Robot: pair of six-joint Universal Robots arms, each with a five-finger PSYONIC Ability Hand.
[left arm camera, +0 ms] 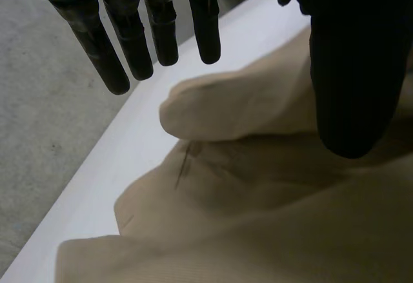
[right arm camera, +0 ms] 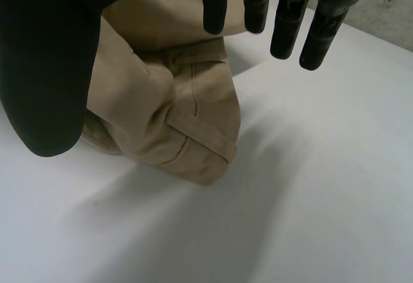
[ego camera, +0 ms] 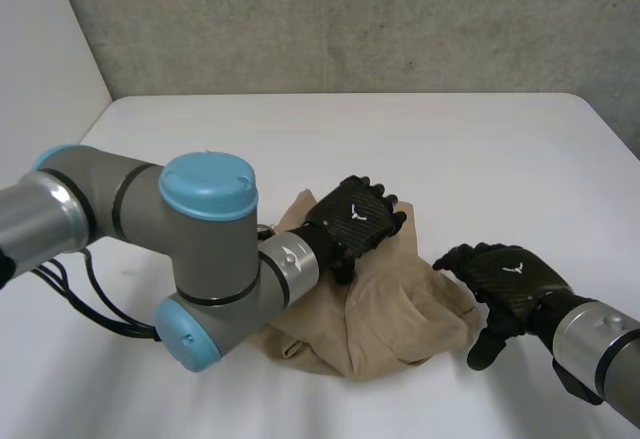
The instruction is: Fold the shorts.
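Now the tan shorts (ego camera: 400, 309) lie bunched in a rumpled heap on the white bench (ego camera: 300, 129), near its front edge. My left robot hand (ego camera: 355, 217) sits over the far side of the heap, its fingers (left arm camera: 164, 31) straight and spread away from the thumb, gripping nothing. My right robot hand (ego camera: 510, 279) is at the heap's right edge, just beside a corner with a belt loop (right arm camera: 200, 131), fingers likewise straight and apart, holding nothing.
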